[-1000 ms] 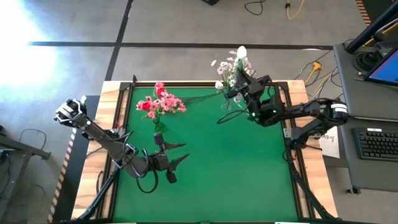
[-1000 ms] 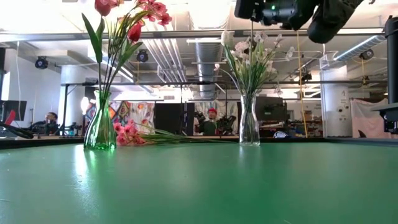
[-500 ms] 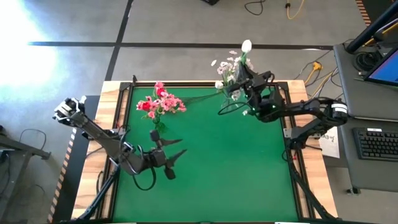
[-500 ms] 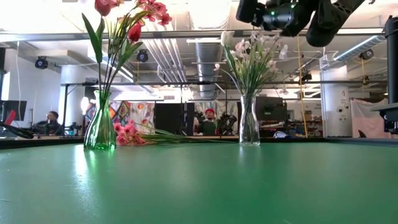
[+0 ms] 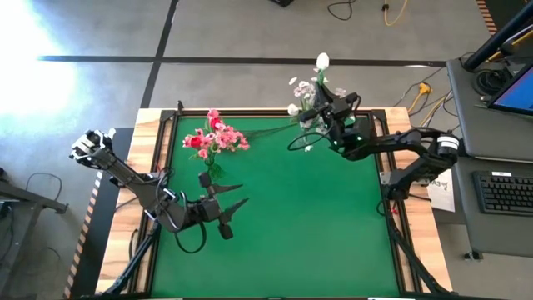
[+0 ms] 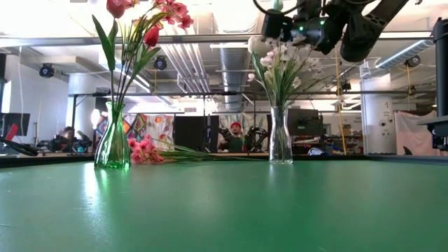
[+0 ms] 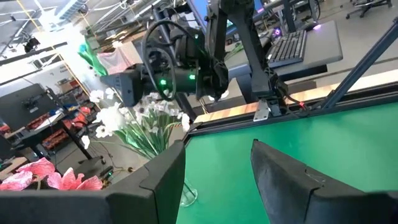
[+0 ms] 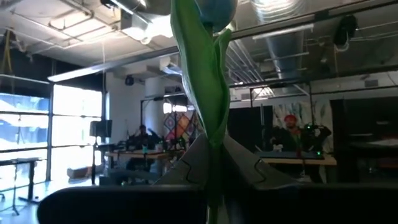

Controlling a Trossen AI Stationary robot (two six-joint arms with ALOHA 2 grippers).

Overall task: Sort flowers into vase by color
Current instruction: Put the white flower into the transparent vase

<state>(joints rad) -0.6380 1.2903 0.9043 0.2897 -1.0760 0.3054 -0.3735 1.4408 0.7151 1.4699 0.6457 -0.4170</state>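
Right claw (image 5: 326,98): we see it closed on a white-bud flower (image 5: 322,61), stem upright, directly over the clear vase (image 6: 281,136) of white sprays.
Move: mostly level, we judge.
Left claw (image 5: 235,200): fingers apart, empty, high over the worktop (image 5: 308,225), well apart.

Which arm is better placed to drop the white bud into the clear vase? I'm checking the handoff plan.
Right. Its end effector is shut on the white bud's stem right above the white bouquet. The left end effector hangs open mid-table, holding nothing.
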